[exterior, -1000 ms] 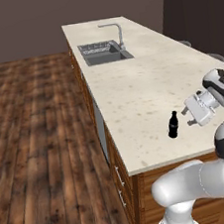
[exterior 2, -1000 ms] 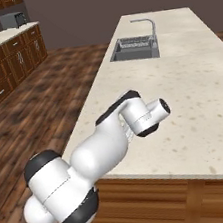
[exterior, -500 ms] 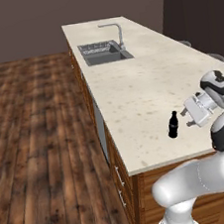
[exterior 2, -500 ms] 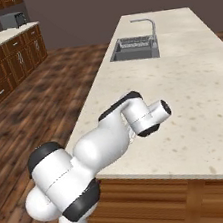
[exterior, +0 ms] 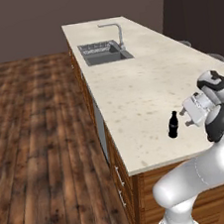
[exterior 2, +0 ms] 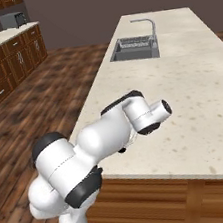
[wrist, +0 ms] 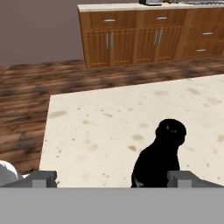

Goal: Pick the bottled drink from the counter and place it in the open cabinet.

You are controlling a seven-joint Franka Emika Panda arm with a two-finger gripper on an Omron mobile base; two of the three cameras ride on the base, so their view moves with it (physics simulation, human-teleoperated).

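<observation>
The bottled drink [exterior: 172, 125] is a small black contoured bottle standing upright near the front end of the beige speckled counter [exterior: 130, 86]. My gripper [exterior: 187, 116] hangs just to its right, level with it and open toward it. In the hand view the bottled drink [wrist: 159, 157] stands close in front of the open gripper [wrist: 111, 178], off to the right and almost against the right fingertip [wrist: 179, 177]. In the right base view my white arm covers that spot on the counter [exterior 2: 195, 85]. The open cabinet is out of view.
A steel sink [exterior: 105, 52] with a faucet [exterior: 118, 32] sits at the counter's far end. The counter's left edge [wrist: 46, 131] drops to the wooden floor [exterior: 37, 134]. Brown drawer cabinets [wrist: 131, 39] line the far wall, and another run [exterior 2: 4, 58] carries a microwave.
The hand has edged slightly lower and nearer to the bottle, and the elbow has shifted. The jaws have stayed open and the bottle has not moved.
</observation>
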